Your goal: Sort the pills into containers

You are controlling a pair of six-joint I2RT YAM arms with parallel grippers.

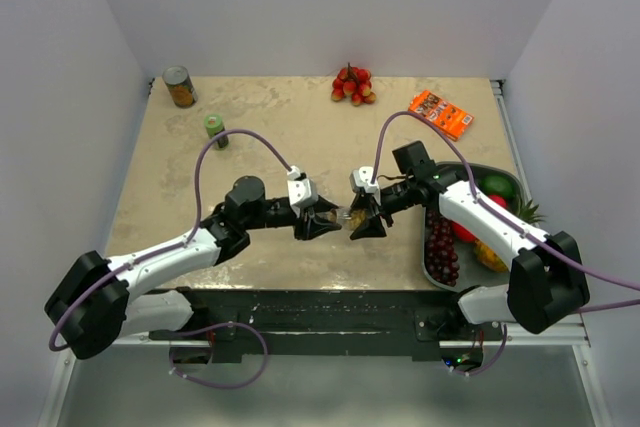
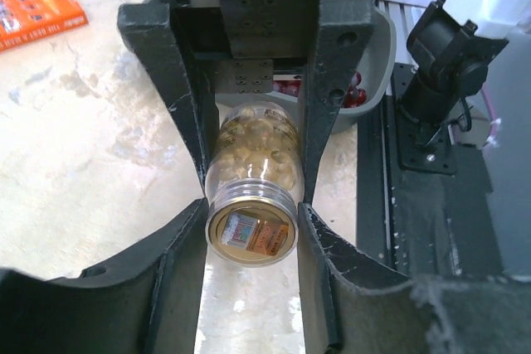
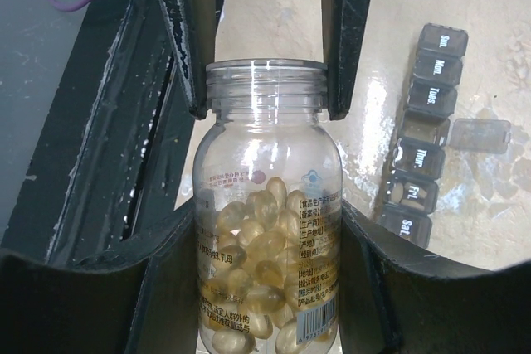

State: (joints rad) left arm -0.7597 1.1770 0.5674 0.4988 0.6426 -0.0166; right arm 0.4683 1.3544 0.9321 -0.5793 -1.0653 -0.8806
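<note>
Organiser position: the grey pill organiser (image 3: 425, 134) lay flat on the tabletop (image 3: 390, 6), off to one side of the two claws and lower than them, touching neither. From the right wrist camera it ran as a narrow strip just beyond one finger of the right claw (image 3: 267, 230), with lids marked Sun through Sat. One lid near the middle stood flipped open to the side; the rest were down. Something amber showed through the Fri lid, but I could not tell what it was.

Right claw: partly closed, pinching the body of a clear pill bottle (image 3: 264, 147) between both fingers and holding it raised above the tabletop. The bottle was roughly half full of golden capsules (image 3: 257, 263).

Left claw (image 2: 253, 215): met the right claw head-on over the middle of the tabletop. Its fingers (image 3: 192, 39) stood on either side of the bottle's threaded neck, drawn in to the neck's width, and both appeared pressed against it. From the left wrist camera, the end of the bottle facing this claw showed a gold disc with a small printed label inside the clear rim.
</note>
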